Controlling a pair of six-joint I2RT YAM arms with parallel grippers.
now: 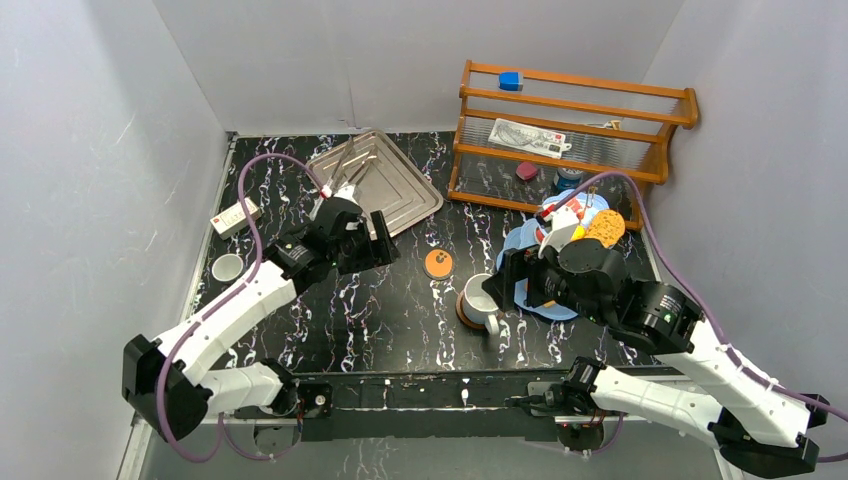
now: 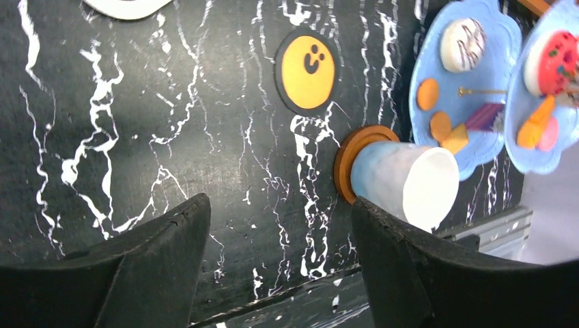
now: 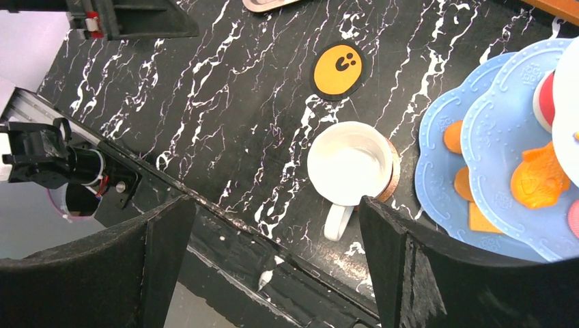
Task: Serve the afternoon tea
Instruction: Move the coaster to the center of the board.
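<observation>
1. Black fingers [image 3: 171,266] of the right gripper [image 3: 276,205] fill the 2 lower corners of the right wrist view, spread wide and grasping nothing.
2. Beyond the gap between them, at the centre of that view, the white mug [image 3: 351,164] stands upright on a brown saucer [image 3: 393,171]. Its handle points toward the lower edge.
3. At the right edge of that view, just beside the saucer, is the light-blue stand [image 3: 437,113]. An orange fish-shaped pastry [image 3: 539,181] lies on its second tier.
4. In the upper centre of the same view, an orange disc [image 3: 338,65] with a black rim lies flat on the black marbled table [image 3: 225,102], apart from the mug.
5. In the left wrist view the left gripper [image 2: 280,205] is also released. Its 2 fingers [image 2: 157,266] stand apart at the bottom of the frame over bare table.
6. That view shows a white drizzled donut [image 2: 463,44] on the stand's lowest tier at the upper right. A pink sprinkled cake [image 2: 553,61] sits on the tier above.
7. In the top view the left gripper hovers left of centre, near the lower corner of the silver tray [image 1: 400,190], and the metal tongs [image 1: 345,165] lie on that tray.
8. At the left edge of the table in the top view, a white cup [image 1: 227,267] stands alone, well apart from the saucer.
9. In the upper right of the top view, a wooden rack [image 1: 570,120] stands behind the stand, with a blue block [image 1: 511,81] on its top rail.
</observation>
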